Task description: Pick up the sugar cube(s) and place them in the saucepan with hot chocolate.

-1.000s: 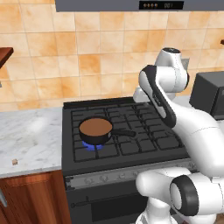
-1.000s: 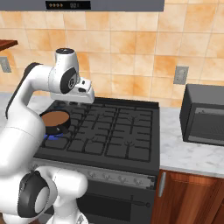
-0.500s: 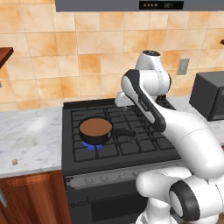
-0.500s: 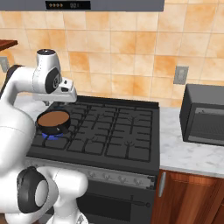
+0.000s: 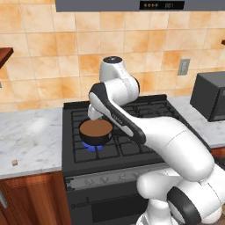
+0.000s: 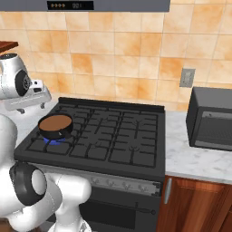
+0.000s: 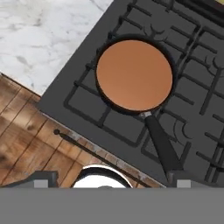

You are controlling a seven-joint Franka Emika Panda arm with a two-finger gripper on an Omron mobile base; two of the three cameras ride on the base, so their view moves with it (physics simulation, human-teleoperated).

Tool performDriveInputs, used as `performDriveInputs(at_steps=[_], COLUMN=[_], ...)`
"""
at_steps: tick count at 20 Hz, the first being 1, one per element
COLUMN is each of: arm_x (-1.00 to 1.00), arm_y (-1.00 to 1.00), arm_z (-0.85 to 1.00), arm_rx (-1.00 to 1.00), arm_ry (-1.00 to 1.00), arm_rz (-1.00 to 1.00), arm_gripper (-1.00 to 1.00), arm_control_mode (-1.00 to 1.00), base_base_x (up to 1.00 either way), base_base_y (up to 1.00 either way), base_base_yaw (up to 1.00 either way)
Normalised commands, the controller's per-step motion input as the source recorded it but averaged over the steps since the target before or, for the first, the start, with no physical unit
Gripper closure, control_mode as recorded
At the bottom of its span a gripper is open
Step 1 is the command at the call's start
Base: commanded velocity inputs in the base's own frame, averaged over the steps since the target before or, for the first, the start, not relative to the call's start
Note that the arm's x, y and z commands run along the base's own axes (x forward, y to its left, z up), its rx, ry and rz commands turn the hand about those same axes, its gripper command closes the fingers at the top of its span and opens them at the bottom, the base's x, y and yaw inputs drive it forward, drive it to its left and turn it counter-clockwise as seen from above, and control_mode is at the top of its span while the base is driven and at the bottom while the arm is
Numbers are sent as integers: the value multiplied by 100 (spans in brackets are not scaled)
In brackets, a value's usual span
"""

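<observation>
The saucepan with hot chocolate [image 5: 96, 131] stands on the stove's front left burner, dark grey with a smooth brown surface. From above, the saucepan [image 7: 133, 74] has its long black handle [image 7: 162, 144] running toward the camera. My gripper [image 7: 113, 180] hovers above it, open, its two dark fingertips [image 7: 42, 179] far apart with nothing between them. The arm's white wrist [image 6: 18, 81] hangs over the stove's left side. The sugar cube [image 5: 15, 163], a tiny tan cube, lies on the marble counter near its front edge, well left of the stove.
A blue flame [image 5: 93, 146] burns under the pan. The black stove [image 6: 113, 136] has raised grates. Marble counter [image 5: 30, 136] lies to its left; a dark microwave [image 6: 210, 118] stands on the counter to the right. A range hood hangs above.
The arm has swung left across the stove, from over its middle to above the saucepan. The pan and the cube have not moved.
</observation>
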Motion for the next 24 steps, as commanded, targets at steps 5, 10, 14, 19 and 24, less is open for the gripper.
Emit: performDriveInputs(at_steps=[5, 10, 14, 19, 24], arm_x=[-1, 0, 0, 7, 9], arm_y=[100, 100, 100, 96, 76], arm_z=[-21, -30, -43, -42, -24], arm_rx=[-20, -9, 0, 3, 4], arm_ry=[1, 3, 2, 10, 19], arm_rz=[39, 37, 27, 10, 2], arm_gripper=[-100, -100, -100, -100, -100], arm_control_mode=[-100, -100, -100, -100, -100], base_base_x=[0, 0, 0, 0, 0], base_base_y=[0, 0, 0, 0, 0], base_base_yaw=[0, 0, 0, 0, 0])
